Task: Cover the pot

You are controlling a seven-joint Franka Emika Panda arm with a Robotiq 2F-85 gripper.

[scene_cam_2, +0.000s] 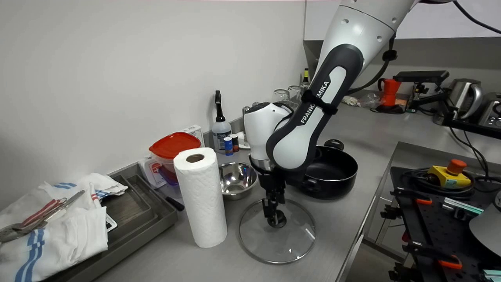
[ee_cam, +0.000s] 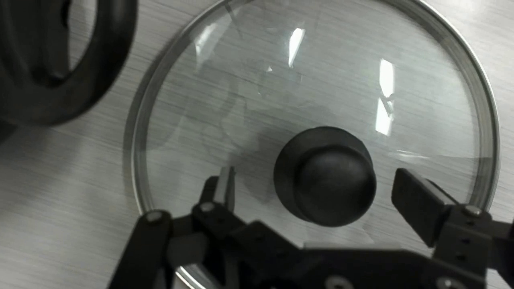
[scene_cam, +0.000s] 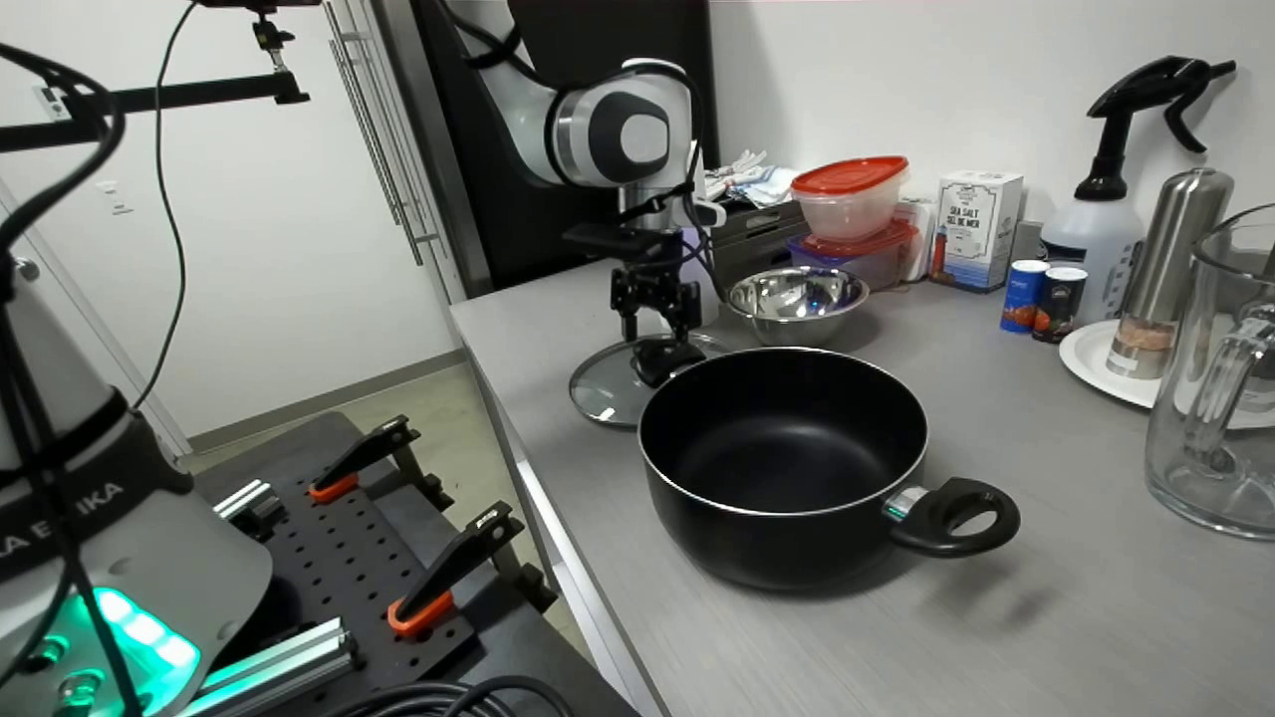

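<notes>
Exterior views show a grey counter point(scene_cam: 1076, 458) along a white wall point(scene_cam: 896, 80), pincer point(scene_cam: 655, 335) spread above glass lid point(scene_cam_2: 278, 241).

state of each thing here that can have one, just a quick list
Pot: uncovered, empty
Lid: off the pot, knob up
End effector: open, not gripping the knob
Bowl: upright, uncovered
Tubs: stacked, lidded
Paper towel roll: upright
Spray bottle: upright
Jug: upright
Grinder: standing
Salt box: upright
Cloth: crumpled
Base light: lit green
Stop button: cannot tell if pressed
</notes>
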